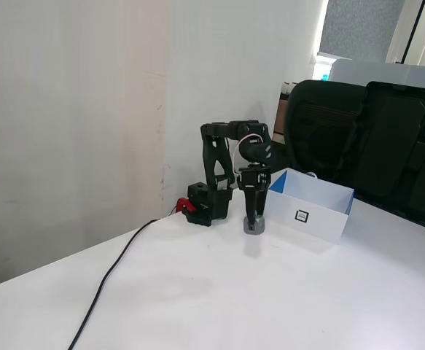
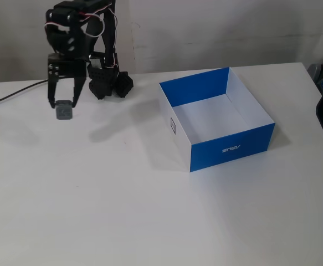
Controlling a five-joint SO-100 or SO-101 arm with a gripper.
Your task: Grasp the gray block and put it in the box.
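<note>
The gray block (image 2: 63, 111) (image 1: 254, 225) hangs above the white table, held between the black fingers of my gripper (image 2: 63, 106) (image 1: 254, 221), which points straight down and is shut on it. The box (image 2: 218, 118) (image 1: 308, 205) stands open-topped on the table, white and blue, with a small black-and-white tag on one side. In a fixed view the block is well left of the box (image 2: 218, 118); in the other fixed view it hangs just left of the box's near corner.
The arm's black base (image 2: 108, 83) (image 1: 207, 206) sits at the table's back edge by the wall. A black cable (image 1: 110, 277) runs from it across the table. Dark office chairs (image 1: 358, 138) stand behind the box. Bare white tabletop (image 2: 122, 210) spreads in front.
</note>
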